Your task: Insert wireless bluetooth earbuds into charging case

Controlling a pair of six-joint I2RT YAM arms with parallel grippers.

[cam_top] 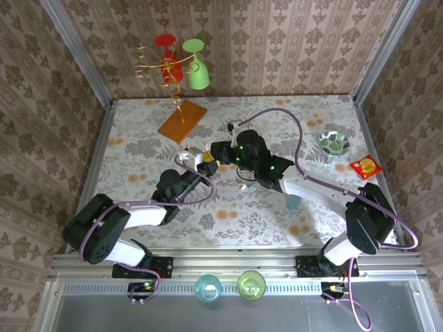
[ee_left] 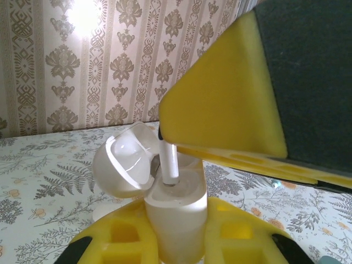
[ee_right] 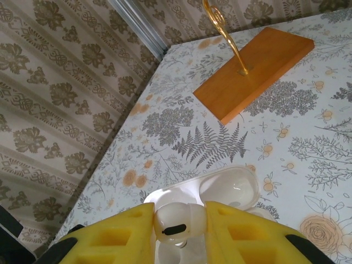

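1. Earbud (ee_left: 169, 162): pinched by its bulb in my right gripper (ee_right: 179, 223), jaws narrow, stem pointing down into the open case (ee_left: 179, 198).
2. Case: clamped upright in my left gripper (ee_left: 176, 242), closed tight on it, lid (ee_left: 124, 165) tipped back.
3. I judge the earbud light, rigid, glossy and slippery; gripping the bulb leaves the stem free.
4. Foam pads (ee_right: 115, 236) are soft, yellow, blocky; the case is smooth, rounded white plastic.
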